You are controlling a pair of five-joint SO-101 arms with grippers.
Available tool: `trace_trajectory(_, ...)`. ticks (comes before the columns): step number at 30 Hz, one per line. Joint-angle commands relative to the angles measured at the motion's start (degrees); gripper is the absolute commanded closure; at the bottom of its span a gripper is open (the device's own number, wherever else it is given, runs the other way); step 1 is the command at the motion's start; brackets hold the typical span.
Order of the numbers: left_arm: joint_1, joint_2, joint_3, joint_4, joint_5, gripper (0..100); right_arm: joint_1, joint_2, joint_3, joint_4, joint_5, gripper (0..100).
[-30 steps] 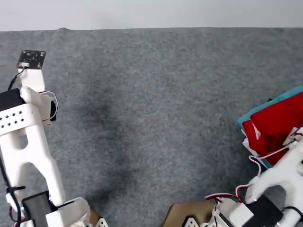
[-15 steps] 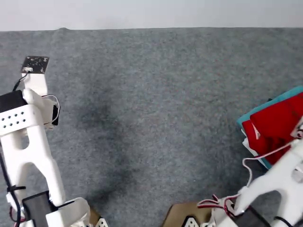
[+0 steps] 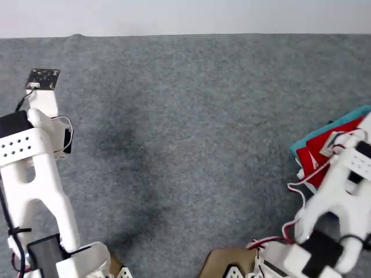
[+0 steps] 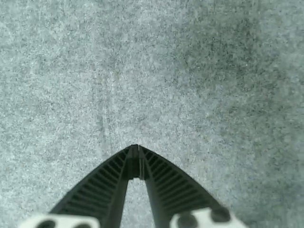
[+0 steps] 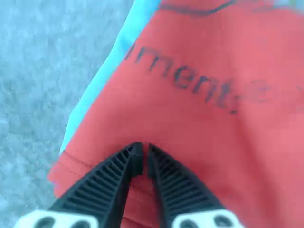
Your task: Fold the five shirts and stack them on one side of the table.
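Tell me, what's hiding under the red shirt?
A light blue shirt peeks out along one edge from under the red shirt, on the grey table. Anything deeper in the pile is covered by the red cloth, so I can't tell.

Soft, even light from above, bright throughout, faint diffuse shadows mottling the grey table (image 3: 197, 104)

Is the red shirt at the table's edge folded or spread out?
Folded, it seems: the red shirt lies compact, with doubled edges showing, atop a teal shirt.
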Motion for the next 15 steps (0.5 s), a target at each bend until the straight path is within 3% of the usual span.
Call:
trace_trajectory(1,0.1,-2.7,-0.4,0.4,-0.1,100,-3.0,1.7,-0.8,-0.8,-0.6,98.9)
trace_trajectory(9,0.3,-2.7,-0.4,0.4,-0.1,100,-4.7,1.5,-2.9,-0.4,-0.5,98.9)
trace_trajectory(15,0.2,-2.7,-0.4,0.4,-0.1,100,-0.5,-4.9,-10.4,10.5,-0.2,98.7)
